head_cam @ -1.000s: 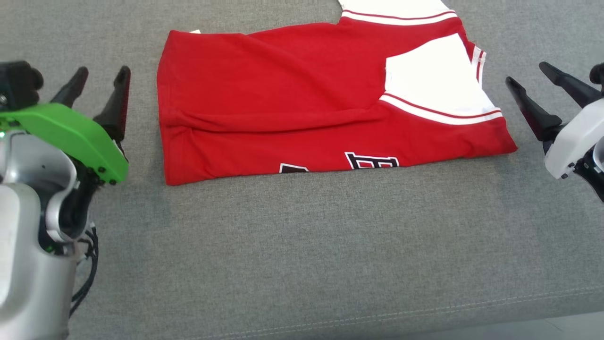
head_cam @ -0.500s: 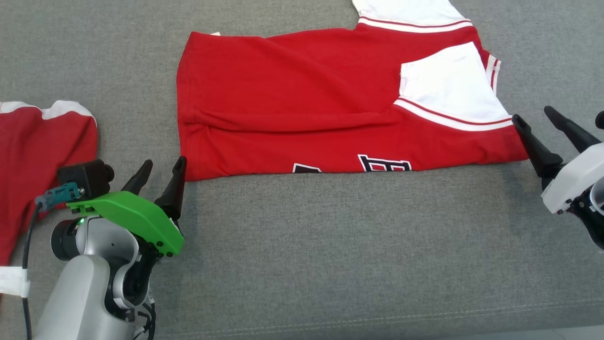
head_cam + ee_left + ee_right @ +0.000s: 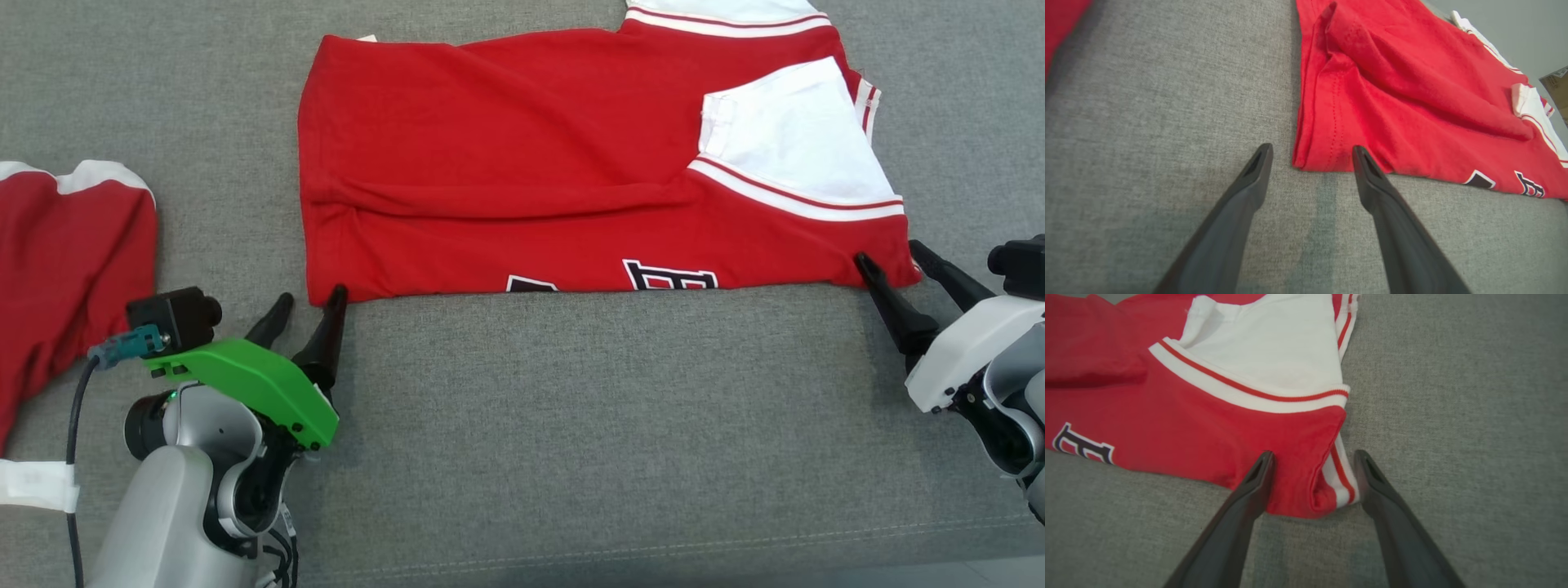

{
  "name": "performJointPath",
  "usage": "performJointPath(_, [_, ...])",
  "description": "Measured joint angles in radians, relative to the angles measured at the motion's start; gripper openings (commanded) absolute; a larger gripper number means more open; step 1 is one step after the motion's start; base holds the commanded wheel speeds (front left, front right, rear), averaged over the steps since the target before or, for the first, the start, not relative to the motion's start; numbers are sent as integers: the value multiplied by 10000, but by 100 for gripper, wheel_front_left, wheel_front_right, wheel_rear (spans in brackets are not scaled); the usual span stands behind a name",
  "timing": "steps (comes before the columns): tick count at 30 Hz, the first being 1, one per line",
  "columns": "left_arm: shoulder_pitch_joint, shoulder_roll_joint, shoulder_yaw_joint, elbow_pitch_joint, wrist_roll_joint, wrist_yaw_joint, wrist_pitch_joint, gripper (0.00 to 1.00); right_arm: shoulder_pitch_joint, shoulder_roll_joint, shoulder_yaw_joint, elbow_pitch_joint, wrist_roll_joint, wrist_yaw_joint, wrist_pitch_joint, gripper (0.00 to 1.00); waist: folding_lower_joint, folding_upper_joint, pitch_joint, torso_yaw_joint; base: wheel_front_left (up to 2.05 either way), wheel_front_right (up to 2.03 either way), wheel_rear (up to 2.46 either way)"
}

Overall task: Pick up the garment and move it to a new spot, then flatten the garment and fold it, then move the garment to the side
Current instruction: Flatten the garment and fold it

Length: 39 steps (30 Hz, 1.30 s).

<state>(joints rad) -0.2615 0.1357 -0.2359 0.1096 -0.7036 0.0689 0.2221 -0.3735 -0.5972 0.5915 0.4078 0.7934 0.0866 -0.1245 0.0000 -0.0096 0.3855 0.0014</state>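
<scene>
Red white-sleeved jersey garment [image 3: 522, 171] lies flat, apparently folded once. Wide open and empty, the left gripper [image 3: 311, 294] and right gripper [image 3: 888, 252] bracket its near corners; another fold and the move aside seem left.

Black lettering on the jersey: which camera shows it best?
Head view: the lettering shows both pieces along the jersey edge. Left wrist view has them small, far right; right wrist view catches one, far left.
</scene>
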Motion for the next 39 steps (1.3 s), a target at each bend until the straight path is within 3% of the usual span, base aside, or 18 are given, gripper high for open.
performJointPath(24, [-712,-238,-42,949,-500,-75,734,100,-291,19,265,247,0,178,125,100,0,0,173,-15,0,0,0])
performJointPath(25, [-732,-238,-50,986,-502,-86,763,91,-297,23,288,247,15,180,171,95,0,0,170,-17,0,0,0])
performJointPath(26, [-757,-238,-63,1026,-504,-100,779,46,-310,25,301,249,75,188,224,82,0,0,166,-19,0,0,0])
performJointPath(27, [-787,-228,-84,1053,-504,-169,846,31,-331,25,314,257,98,188,272,58,0,0,159,-21,0,0,0])
performJointPath(28, [-815,-228,-107,1080,-516,-171,857,0,-341,25,332,261,104,190,299,35,0,0,150,-23,0,0,0])
performJointPath(29, [-828,-230,-130,1103,-568,-178,882,0,-353,29,351,267,111,199,337,21,0,0,139,-25,0,0,0])
performJointPath(30, [-835,-230,-167,1154,-637,-257,943,0,-381,42,378,291,150,232,391,2,0,0,119,-29,0,0,0])
performJointPath(36, [-848,-203,-194,1264,-924,-437,1235,0,-475,105,468,280,700,328,874,0,0,0,-53,-59,0,0,0])
performJointPath(39, [-848,184,-174,1080,-1009,-556,1595,0,-583,-19,447,96,1177,366,1369,0,0,0,-224,-110,0,0,0])
